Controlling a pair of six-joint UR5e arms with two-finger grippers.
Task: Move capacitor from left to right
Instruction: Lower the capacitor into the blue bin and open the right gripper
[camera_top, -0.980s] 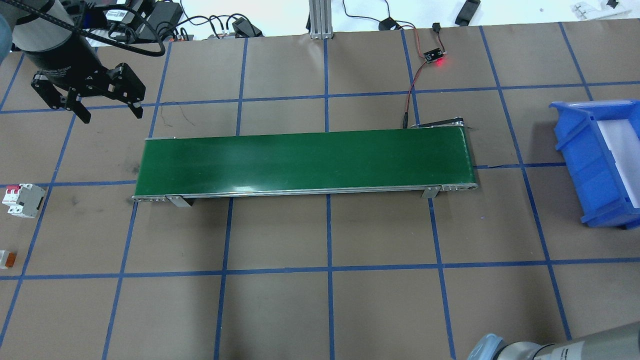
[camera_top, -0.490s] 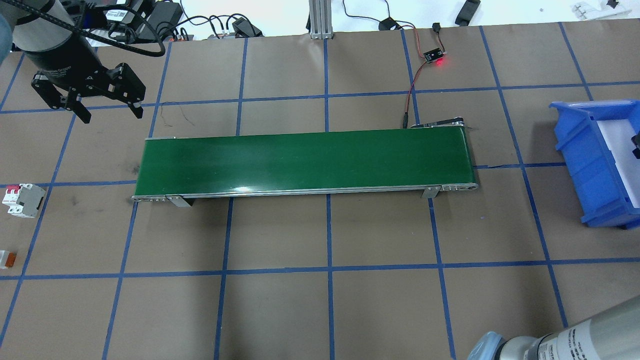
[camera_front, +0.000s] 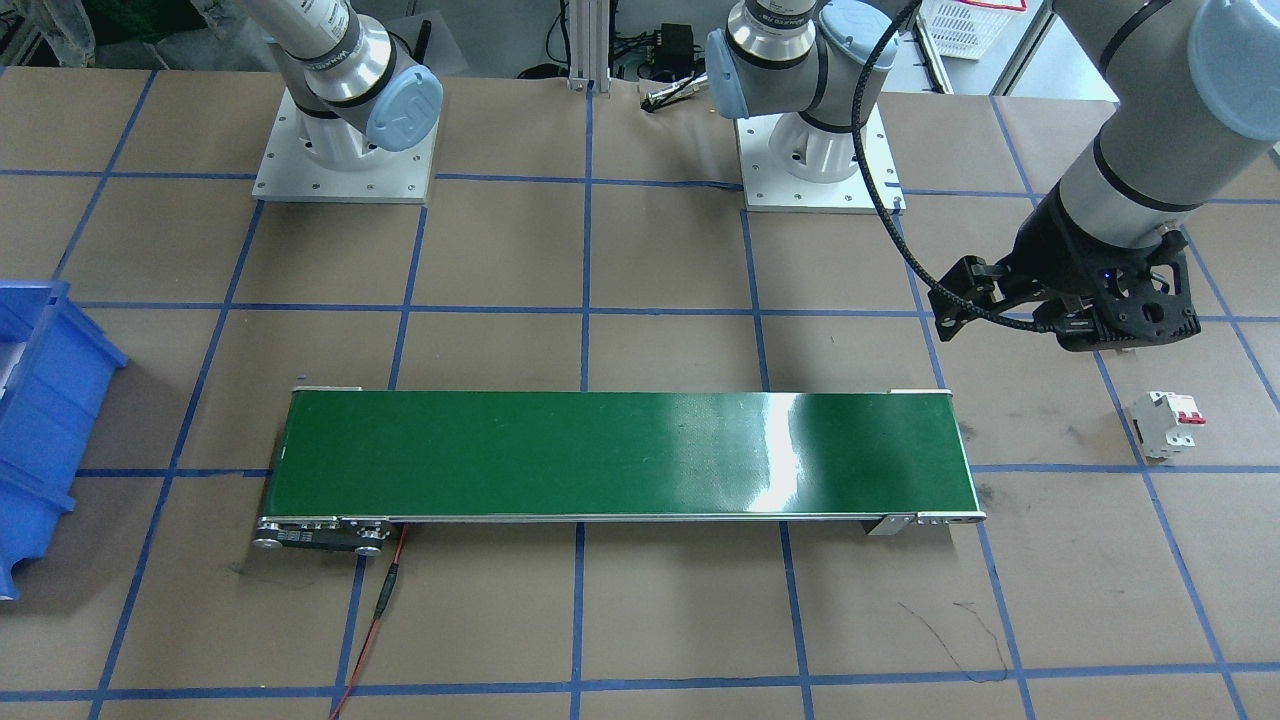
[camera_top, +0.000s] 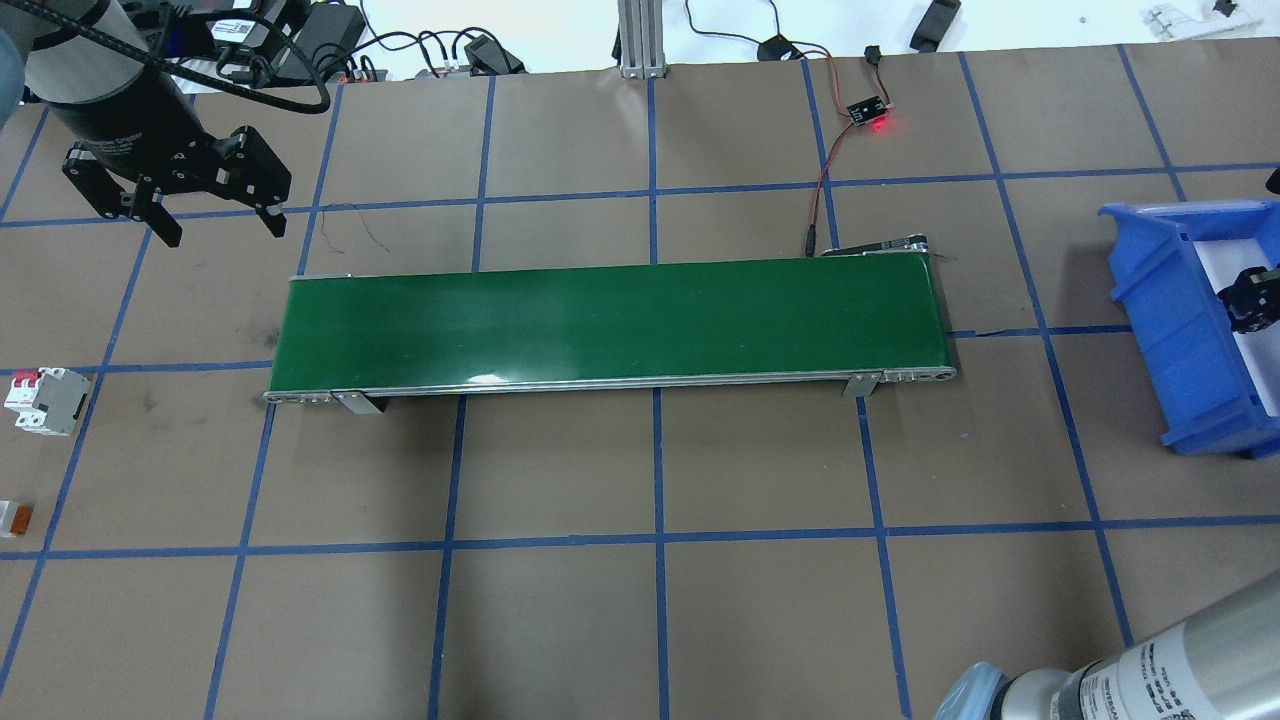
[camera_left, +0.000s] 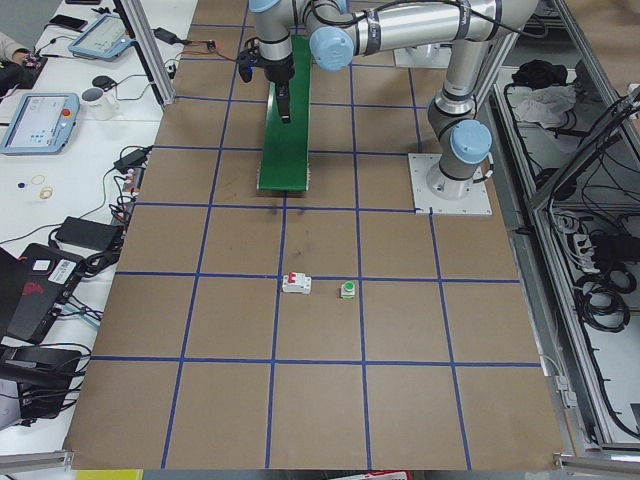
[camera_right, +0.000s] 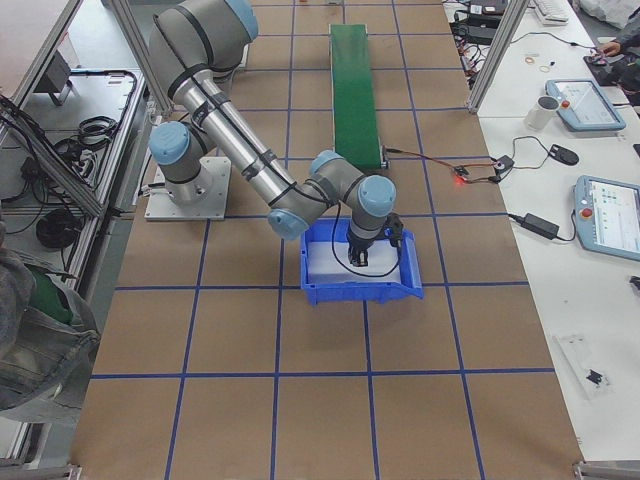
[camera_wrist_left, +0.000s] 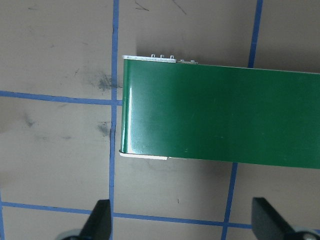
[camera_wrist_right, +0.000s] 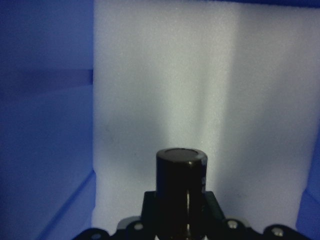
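Observation:
The capacitor (camera_wrist_right: 181, 190), a dark glossy cylinder, is held upright in my right gripper (camera_wrist_right: 181, 222), which is shut on it. That gripper hangs over the white foam floor (camera_wrist_right: 200, 90) of the blue bin (camera_top: 1165, 320) at the table's right end, and shows at the overhead view's right edge (camera_top: 1252, 298) and in the exterior right view (camera_right: 368, 250). My left gripper (camera_top: 222, 232) is open and empty, hovering beyond the left end of the green conveyor belt (camera_top: 610, 320). Its fingers (camera_wrist_left: 100, 222) frame the belt end in the left wrist view.
A white breaker with red switches (camera_top: 45, 400) lies at the table's left edge, with a small orange-and-white part (camera_top: 15, 518) nearer me. A green-topped push button (camera_left: 349, 290) sits beside the breaker. A sensor board with a red light (camera_top: 870, 112) and its wires lie behind the belt's right end.
My right gripper has come into the overhead view over the blue bin, moving in from the right edge. The left arm has not moved.

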